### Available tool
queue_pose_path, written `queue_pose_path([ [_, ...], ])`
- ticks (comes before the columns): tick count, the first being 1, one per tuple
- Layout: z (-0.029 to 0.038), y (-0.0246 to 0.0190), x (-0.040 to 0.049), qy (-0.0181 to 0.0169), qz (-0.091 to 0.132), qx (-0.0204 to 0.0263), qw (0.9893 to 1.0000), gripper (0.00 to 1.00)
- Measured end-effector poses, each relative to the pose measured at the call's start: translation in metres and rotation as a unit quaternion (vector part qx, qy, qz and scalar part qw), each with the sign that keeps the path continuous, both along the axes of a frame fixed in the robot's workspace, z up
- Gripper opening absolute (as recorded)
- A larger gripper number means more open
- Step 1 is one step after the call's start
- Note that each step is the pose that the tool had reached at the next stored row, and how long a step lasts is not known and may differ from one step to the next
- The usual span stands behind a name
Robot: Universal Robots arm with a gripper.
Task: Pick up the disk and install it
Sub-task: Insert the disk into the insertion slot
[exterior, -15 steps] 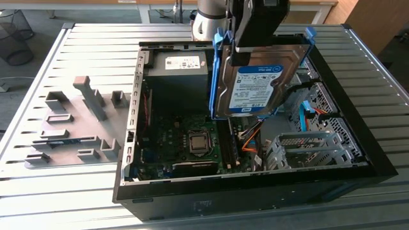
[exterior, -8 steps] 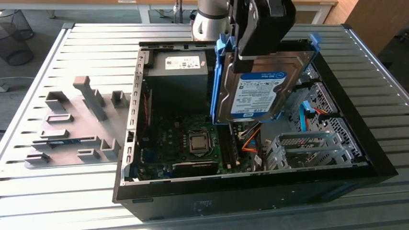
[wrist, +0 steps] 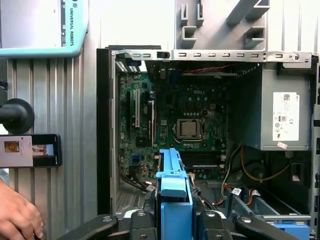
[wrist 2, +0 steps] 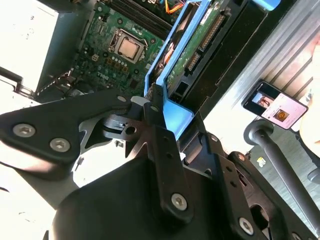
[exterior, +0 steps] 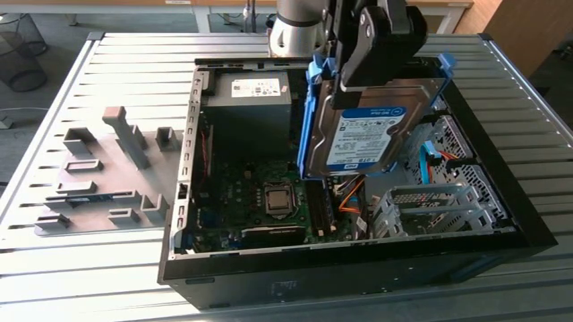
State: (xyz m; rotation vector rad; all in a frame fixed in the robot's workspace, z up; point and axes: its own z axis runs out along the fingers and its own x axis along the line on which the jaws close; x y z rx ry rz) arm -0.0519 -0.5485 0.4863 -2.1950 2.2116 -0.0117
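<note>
Right, the gripper (exterior: 363, 90) is clamped on the top edge of the disk (exterior: 372, 137), jaws closed across its thickness near one blue side rail; in the second wrist view the black fingers (wrist 2: 156, 107) pinch the disk with no gap to see. The disk hangs on edge above the open side of the computer case (exterior: 358, 272), label facing the exterior camera, its lower edge over the middle of the case and not yet seated in anything.

Just under it, inside the case, lie loose orange cables (exterior: 351, 200) and the motherboard (exterior: 259, 194); toward the exterior view's right of the case sits the metal drive cage (exterior: 430, 208); at the case's far end stands the grey power supply (exterior: 251, 107). Outside the case, on the exterior view's left, a grey fixture plate (exterior: 107, 174) rests on the slatted table (exterior: 90, 282); in the first wrist view a person's hand (wrist: 17, 215) rests on the table beside the case.

My read: this is the carry-and-align stage. Done well, it means a firm, centred grip on the disk; the disk held square to the cage; the lower edge kept above the cables and the board; slow, straight travel, since a skewed rail would likely jam.
</note>
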Motion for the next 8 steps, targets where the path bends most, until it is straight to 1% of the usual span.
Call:
queue_pose_path([
  [2, 0.0, -0.0026, 0.0001, 0.0001, 0.0, -0.0001, 1.0, 0.36],
  [5, -0.0001, -0.0064, 0.0001, 0.0, 0.0, -0.0014, 1.0, 0.36],
  [8, -0.0002, -0.0081, 0.0013, 0.0, 0.0, -0.0023, 1.0, 0.36],
])
